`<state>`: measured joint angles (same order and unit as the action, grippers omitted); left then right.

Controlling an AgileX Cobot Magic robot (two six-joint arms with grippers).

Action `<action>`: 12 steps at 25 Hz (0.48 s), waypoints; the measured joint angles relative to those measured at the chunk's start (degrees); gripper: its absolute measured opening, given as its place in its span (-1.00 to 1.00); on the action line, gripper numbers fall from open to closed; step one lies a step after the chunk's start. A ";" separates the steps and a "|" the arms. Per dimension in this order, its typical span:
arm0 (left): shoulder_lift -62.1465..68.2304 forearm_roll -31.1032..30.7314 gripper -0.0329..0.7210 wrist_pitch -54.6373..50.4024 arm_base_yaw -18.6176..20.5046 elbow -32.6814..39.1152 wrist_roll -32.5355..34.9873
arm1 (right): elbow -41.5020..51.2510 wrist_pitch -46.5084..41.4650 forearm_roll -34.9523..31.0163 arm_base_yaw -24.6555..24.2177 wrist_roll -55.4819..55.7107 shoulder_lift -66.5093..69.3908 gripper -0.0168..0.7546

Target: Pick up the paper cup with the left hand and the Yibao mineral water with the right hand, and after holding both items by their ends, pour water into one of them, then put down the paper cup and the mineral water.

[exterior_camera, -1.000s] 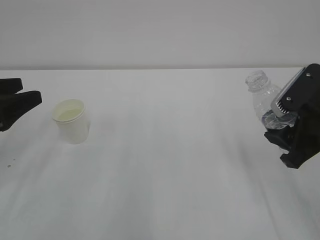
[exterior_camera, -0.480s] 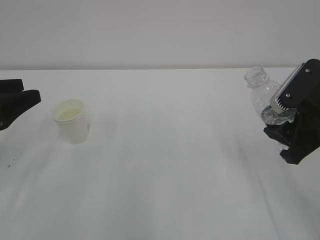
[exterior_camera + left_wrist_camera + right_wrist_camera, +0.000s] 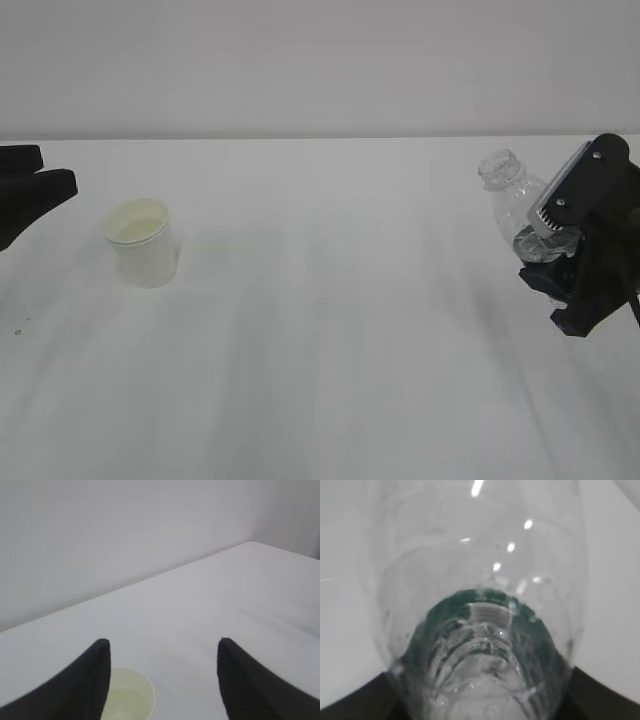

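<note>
The white paper cup point(image 3: 145, 243) stands upright on the white table at the left, its cream inside showing; it also shows low in the left wrist view point(image 3: 127, 696), beside the left prong. My left gripper point(image 3: 35, 195) is open and empty at the left edge, short of the cup. My right gripper point(image 3: 562, 258) is shut on the base of the clear Yibao mineral water bottle point(image 3: 515, 200), which is lifted and tilts with its open neck up and to the left. The right wrist view is filled by the bottle point(image 3: 480, 605) with its green label band.
The white table point(image 3: 330, 330) stretches between the two arms, with a plain pale wall point(image 3: 320, 60) behind it. A few small dark specks point(image 3: 18, 330) lie near the left front.
My right gripper has moved a little left with the bottle, and the bottle's neck has tilted further left. My left gripper has risen slightly. The cup has not moved.
</note>
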<state>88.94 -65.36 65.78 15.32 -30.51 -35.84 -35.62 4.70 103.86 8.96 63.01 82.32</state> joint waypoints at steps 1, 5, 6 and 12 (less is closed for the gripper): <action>-0.54 -0.46 0.36 -0.16 0.00 0.00 -0.10 | -0.30 0.10 0.00 0.00 -0.08 0.00 0.15; -1.74 -0.71 0.40 -1.93 0.00 0.00 -1.94 | -0.48 0.10 0.00 0.00 -0.35 0.08 0.15; -1.86 -0.71 0.41 -2.08 0.00 0.00 -2.35 | -0.48 0.10 0.00 0.00 -0.35 0.08 0.15; -2.37 -0.82 0.55 -4.13 0.00 0.00 -3.05 | -0.48 0.10 0.00 0.00 -0.42 0.08 0.15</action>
<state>86.57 -66.18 61.65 15.32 -30.51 -38.89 -36.11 4.80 103.86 8.96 62.59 82.41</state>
